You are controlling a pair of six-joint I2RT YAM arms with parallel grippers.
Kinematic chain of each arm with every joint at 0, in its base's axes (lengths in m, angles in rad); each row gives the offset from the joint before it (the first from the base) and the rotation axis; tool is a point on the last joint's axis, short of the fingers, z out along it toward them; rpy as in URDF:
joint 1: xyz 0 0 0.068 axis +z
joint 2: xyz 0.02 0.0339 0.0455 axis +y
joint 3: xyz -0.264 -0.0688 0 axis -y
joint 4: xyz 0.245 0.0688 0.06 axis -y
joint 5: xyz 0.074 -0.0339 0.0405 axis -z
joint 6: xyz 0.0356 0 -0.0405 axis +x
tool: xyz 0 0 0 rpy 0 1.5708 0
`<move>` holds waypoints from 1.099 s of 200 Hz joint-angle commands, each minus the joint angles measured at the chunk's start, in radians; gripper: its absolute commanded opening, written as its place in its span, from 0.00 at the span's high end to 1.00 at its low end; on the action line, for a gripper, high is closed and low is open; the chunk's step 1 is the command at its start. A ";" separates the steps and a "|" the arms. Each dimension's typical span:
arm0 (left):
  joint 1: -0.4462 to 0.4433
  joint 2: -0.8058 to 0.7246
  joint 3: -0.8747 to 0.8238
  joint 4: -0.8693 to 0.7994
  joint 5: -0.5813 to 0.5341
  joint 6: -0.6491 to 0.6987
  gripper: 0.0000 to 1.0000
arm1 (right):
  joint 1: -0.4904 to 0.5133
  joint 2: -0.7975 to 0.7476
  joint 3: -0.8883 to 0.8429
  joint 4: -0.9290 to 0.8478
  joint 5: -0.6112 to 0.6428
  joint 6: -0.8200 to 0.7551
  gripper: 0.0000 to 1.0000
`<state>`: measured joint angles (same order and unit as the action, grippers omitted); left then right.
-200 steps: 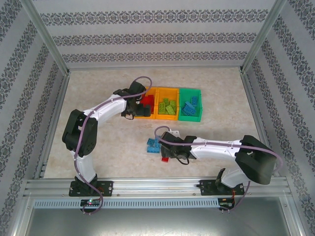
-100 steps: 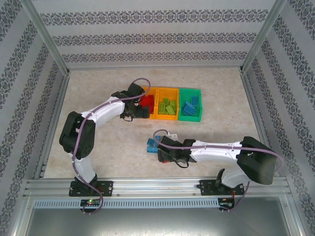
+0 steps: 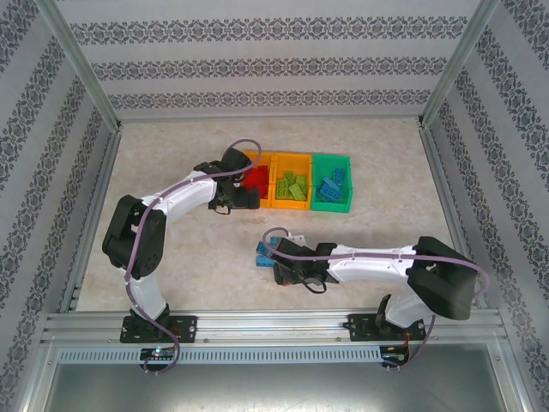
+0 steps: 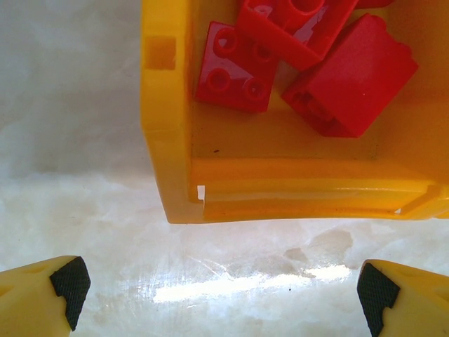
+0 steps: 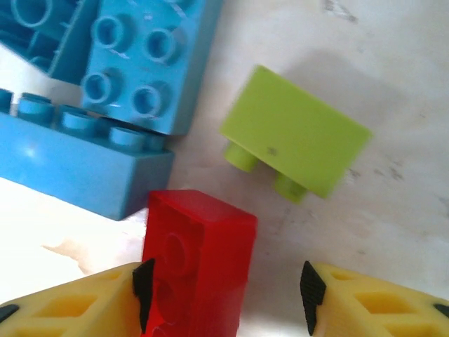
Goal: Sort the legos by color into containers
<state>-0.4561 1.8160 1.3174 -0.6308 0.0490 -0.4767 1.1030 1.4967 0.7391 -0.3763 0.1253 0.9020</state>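
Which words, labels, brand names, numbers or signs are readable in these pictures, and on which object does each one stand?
None can be read.
The studs of the blue legos and red legos show no legible mark; the orange bin is plain; the wall pattern is ornament, not writing.

Lighting: bright, even, from overhead; shadows short and soft. Glare: one white streak on the tabletop (image 4: 238,286) at my left wrist. Focus: lime brick (image 5: 298,133) slightly blurred, my right fingertips (image 5: 309,295) soft-edged.

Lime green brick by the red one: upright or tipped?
Tipped: the lime green brick lies on its side, studs pointing sideways.
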 commanded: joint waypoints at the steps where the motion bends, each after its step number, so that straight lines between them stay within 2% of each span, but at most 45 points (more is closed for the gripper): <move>1: 0.009 -0.041 -0.015 0.020 -0.010 -0.008 0.00 | 0.015 0.048 0.033 -0.020 -0.031 -0.052 0.47; 80: 0.009 -0.051 -0.016 0.016 -0.026 -0.013 0.00 | 0.015 -0.014 0.007 -0.055 -0.012 -0.062 0.70; 112: 0.010 -0.057 -0.017 0.007 -0.041 -0.016 0.00 | -0.006 -0.109 0.049 -0.121 0.039 -0.112 0.75; 145: 0.029 -0.106 -0.041 0.056 0.022 -0.063 0.00 | -0.127 -0.205 0.126 -0.127 0.029 -0.230 0.75; 161: 0.031 -0.136 -0.060 0.070 0.033 -0.065 0.00 | -0.240 -0.206 0.163 -0.082 -0.050 -0.277 0.76; 185: 0.031 -0.184 -0.115 0.089 0.044 -0.042 0.00 | -0.382 -0.139 0.264 -0.027 -0.201 -0.328 0.76; 220: 0.021 -0.227 -0.209 0.100 0.078 0.001 0.00 | -0.475 0.041 0.459 0.022 -0.338 -0.372 0.77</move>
<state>-0.4362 1.6138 1.1610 -0.5476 0.1013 -0.5087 0.6674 1.4322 1.0847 -0.4080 -0.0612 0.5938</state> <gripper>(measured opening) 0.996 0.261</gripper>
